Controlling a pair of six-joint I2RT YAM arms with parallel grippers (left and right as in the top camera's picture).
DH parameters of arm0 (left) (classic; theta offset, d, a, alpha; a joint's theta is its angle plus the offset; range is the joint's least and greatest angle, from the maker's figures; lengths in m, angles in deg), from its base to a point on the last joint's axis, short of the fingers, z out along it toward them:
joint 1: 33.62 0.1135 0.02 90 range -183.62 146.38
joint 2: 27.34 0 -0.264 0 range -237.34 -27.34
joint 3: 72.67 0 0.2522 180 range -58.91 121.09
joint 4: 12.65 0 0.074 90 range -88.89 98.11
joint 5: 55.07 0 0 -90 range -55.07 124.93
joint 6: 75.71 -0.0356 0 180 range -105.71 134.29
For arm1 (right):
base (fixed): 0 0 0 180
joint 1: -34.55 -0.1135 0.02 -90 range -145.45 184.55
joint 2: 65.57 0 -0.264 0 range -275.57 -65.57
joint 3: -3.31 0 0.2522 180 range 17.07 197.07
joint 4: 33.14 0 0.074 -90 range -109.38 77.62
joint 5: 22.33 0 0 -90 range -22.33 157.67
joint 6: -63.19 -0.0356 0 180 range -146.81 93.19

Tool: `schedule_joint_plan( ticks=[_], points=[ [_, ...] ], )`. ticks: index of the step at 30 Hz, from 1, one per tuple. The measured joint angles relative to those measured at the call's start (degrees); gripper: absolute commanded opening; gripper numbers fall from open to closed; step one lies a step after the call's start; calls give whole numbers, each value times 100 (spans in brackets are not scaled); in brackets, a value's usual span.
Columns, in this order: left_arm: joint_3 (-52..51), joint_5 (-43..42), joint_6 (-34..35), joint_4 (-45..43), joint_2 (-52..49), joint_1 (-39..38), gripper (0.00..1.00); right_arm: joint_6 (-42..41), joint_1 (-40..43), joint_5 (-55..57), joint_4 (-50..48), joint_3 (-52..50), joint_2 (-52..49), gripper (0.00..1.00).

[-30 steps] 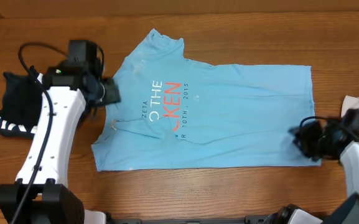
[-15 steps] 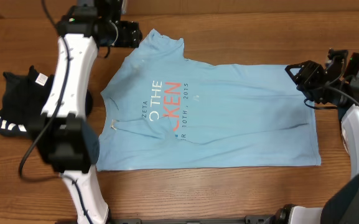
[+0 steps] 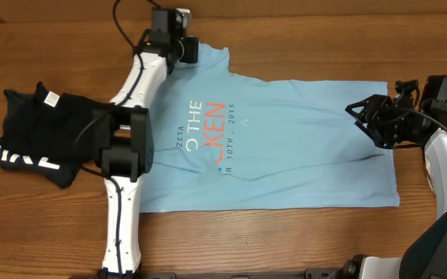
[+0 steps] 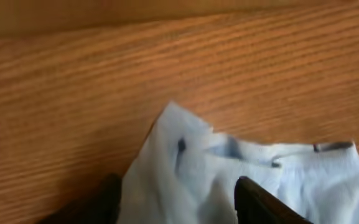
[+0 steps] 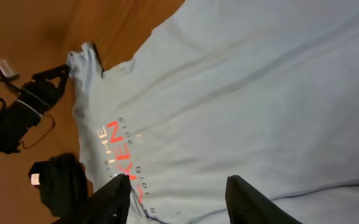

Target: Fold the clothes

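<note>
The clothes are a light-blue T-shirt (image 3: 285, 147) with blue-and-orange print, lying flat across the wooden table, and a black garment (image 3: 33, 132) with white lettering, bunched at the left. My left gripper (image 3: 187, 51) reaches to the far side at the shirt's sleeve. In the left wrist view its fingers (image 4: 257, 202) stand apart either side of a raised bit of the blue cloth (image 4: 229, 162), so it is open. My right gripper (image 3: 367, 124) hovers open over the shirt's right part, with flat blue cloth (image 5: 260, 93) under the gap and nothing held.
The left arm (image 3: 126, 147) stretches from the near edge over the shirt's left side, next to the black garment (image 5: 58, 180). A white tag (image 3: 52, 98) sits on the black cloth. Bare wood (image 3: 324, 46) runs along the far side.
The left arm swung from the table's left side up to the shirt's far sleeve. The right gripper went from the shirt's near right corner up to its right side.
</note>
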Motion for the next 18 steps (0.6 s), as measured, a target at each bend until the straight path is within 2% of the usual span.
schedule_joint_plan(
  ticks=[3,6,8,13,16,18],
  points=[
    [44,212,-15,-114,-101,-74,40,11,0,120,46,0,0,53],
    [66,343,-55,-118,-295,-118,24,26,0,264,70,0,0,53],
    [103,380,-79,-59,-302,-116,5,26,0,424,39,0,0,53],
    [885,444,-48,831,-378,-114,4,28,0,614,-629,0,0,52],
    [1832,452,-50,1596,-411,-98,4,42,0,723,-1300,0,0,43],
    [2354,461,-52,2107,-411,-94,4,22,2,811,-1668,2,-22,44]
  ],
)
